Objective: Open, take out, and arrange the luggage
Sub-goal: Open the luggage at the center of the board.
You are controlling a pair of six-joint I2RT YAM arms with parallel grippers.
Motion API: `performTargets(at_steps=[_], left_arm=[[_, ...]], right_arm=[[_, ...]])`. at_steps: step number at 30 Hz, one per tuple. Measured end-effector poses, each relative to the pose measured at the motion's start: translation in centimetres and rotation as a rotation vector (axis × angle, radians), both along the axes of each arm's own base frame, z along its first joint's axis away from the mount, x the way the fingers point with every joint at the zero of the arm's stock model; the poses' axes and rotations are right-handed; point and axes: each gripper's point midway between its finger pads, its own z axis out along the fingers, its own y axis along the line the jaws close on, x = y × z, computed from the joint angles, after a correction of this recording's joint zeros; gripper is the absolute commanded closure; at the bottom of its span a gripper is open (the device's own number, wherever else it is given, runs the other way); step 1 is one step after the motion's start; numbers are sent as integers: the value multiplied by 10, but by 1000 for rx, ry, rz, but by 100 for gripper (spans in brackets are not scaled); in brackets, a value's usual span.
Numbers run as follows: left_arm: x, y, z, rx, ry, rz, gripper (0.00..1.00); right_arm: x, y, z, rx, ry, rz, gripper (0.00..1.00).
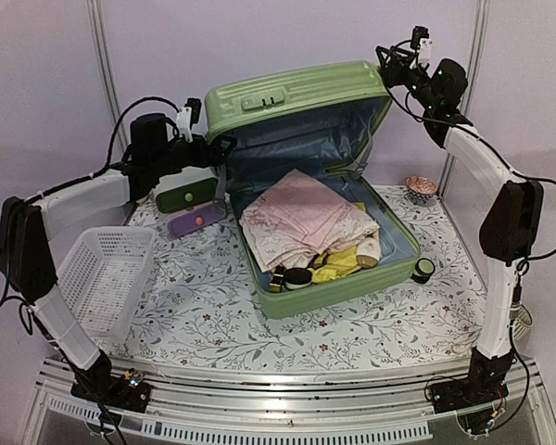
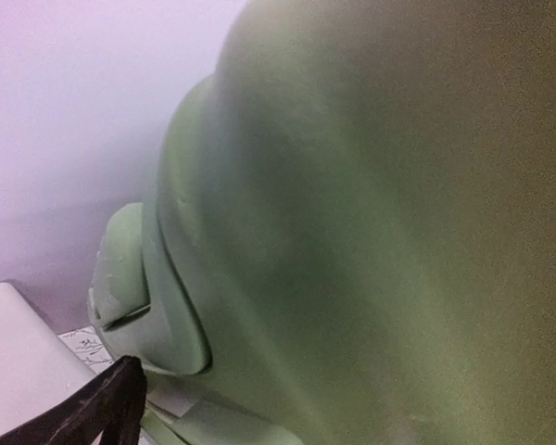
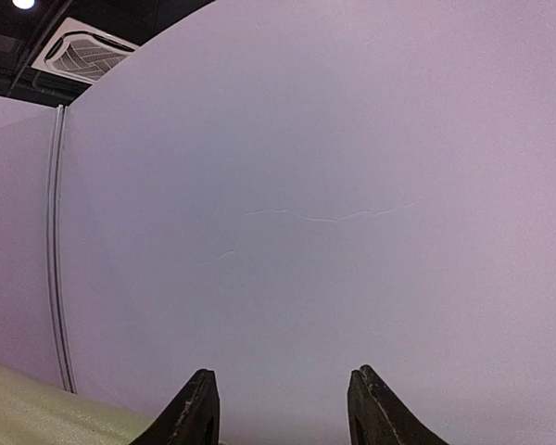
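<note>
**Luggage.** The luggage lies open at the centre of the desk, which is covered with a floral-print cloth. Its ribbed green lid stands raised at the far side, with the grey-blue lining facing the arms. The lower shell lies flat on the desk and holds:
- a folded pink cloth
- a yellow item
- a white bottle
- a black round jar

**Left tool.** The left tool is at the left edge of the raised lid. In the left wrist view, the green shell fills most of the picture, blurred by closeness. Only one dark fingertip shows, at the bottom left. The jaws are spread wide and nothing is seen clamped between them.

**Right tool.** The right tool is raised near the upper right corner of the lid. In the right wrist view, the tool faces the pale wall. Its two fingertips stand apart with nothing between them, so it is released. A strip of the pale green lid shows at the lower left of that view.

**Other items on the desk.**
- A white perforated basket sits at the left, well apart from the luggage.
- A white-and-green drawer box stands just beside the luggage's left side.
- A small round black item lies just beside the right wall of the lower shell.
</note>
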Motion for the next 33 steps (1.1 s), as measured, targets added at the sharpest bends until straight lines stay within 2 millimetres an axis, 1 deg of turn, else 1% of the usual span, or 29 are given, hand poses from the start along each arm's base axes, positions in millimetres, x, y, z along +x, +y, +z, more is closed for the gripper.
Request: performTargets(at_steps=[1,3,4,7,10,12,14,16,20,26,30,33], left_arm=[[0,0,0,2,3,1,2],[1,0,-3,11,9,3,3],[2,0,-1,11,9,4,3],[11,-1,6,5,5,11,3],[21,0,15,-9,-7,1,3],[27,-6,21,-14,-17,-14,3],[34,-11,31,-21,-28,-21,3],[39,-12,36,-32,-25,-19,3],[48,-11,37,-55,-10,-10,3],[55,-7,37,-83,5,2,3],[55,-7,39,-89,3,0,3],[57,-7,38,-92,8,5,3]], right_arm=[[1,-1,-1,2,2,1,48],[1,-1,-2,3,6,7,41],[2,-1,-3,4,9,11,37],[4,-3,-10,2,30,8,30],[11,-16,-37,-19,101,-27,25],[11,-25,-50,-31,137,-53,23],[5,-33,-60,-51,168,-82,21],[-4,-37,-66,-71,185,-98,19],[-25,-41,-81,-113,220,-121,17],[-52,-44,-107,-163,278,-126,16],[-78,-42,-119,-196,298,-95,25],[-98,-28,-125,-230,302,-17,36]])
